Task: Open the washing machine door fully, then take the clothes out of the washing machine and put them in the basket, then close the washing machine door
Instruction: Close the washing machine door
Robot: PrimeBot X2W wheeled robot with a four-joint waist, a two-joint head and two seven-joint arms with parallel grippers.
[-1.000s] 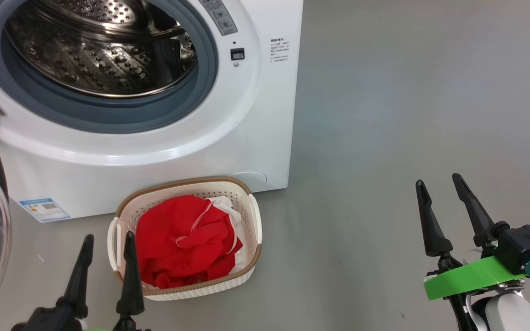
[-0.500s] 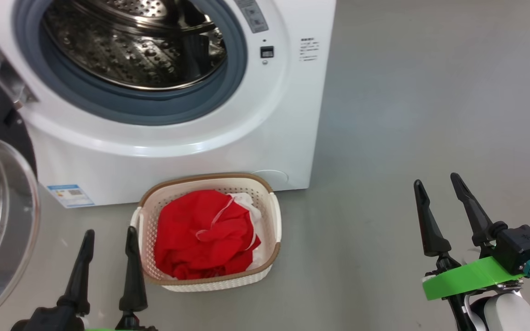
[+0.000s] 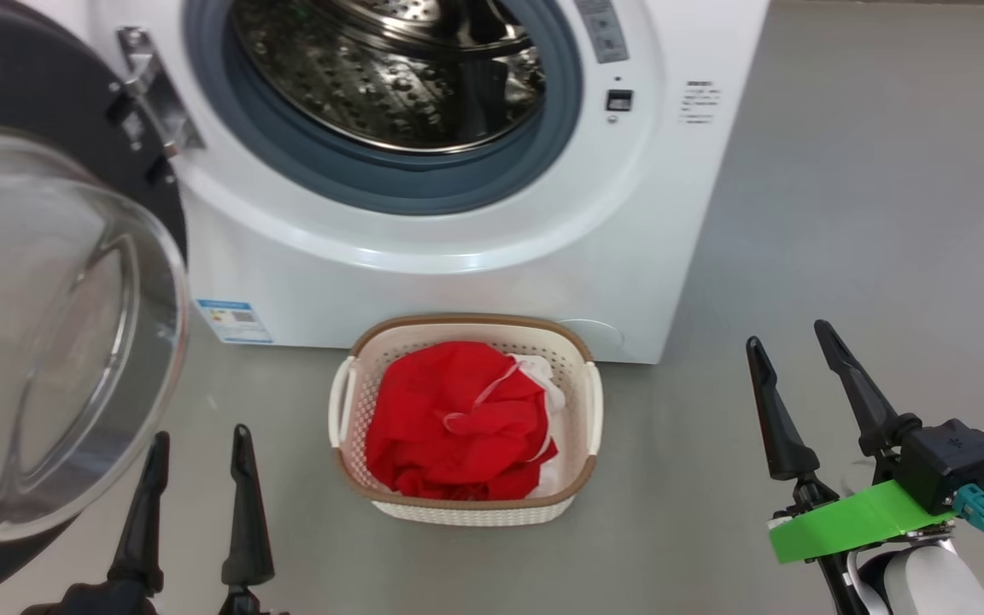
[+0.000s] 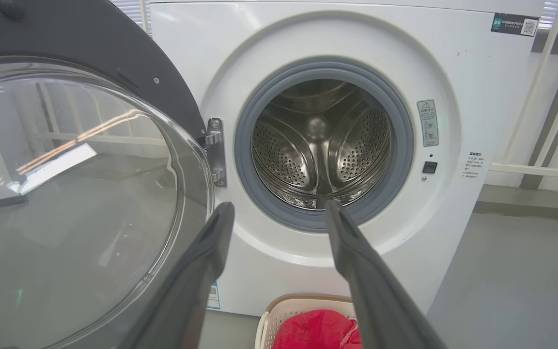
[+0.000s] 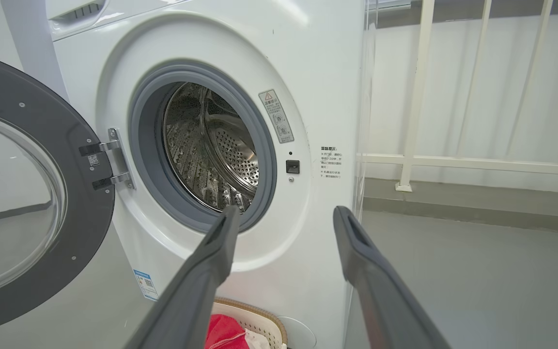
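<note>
The washing machine door (image 3: 48, 325) stands swung open left of the drum (image 3: 389, 77); stiff, hinged, glossy, it likely suits a push on the black rim (image 3: 22, 68) opposite the hinge (image 3: 150, 94); both arms' jaws gape empty.

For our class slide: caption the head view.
Open washing machine door, empty drum, clothes in basket; left gripper and right gripper open.

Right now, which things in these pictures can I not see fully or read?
Head view: the washing machine door is cut off by the left edge.
Head view: the drum is cut off by the top edge.
Head view: the red clothes cover whatever lies lower in the basket.
Head view: the print on the label sticker is too small to read.
Left wrist view: the bottom edge cuts off the basket.
</note>
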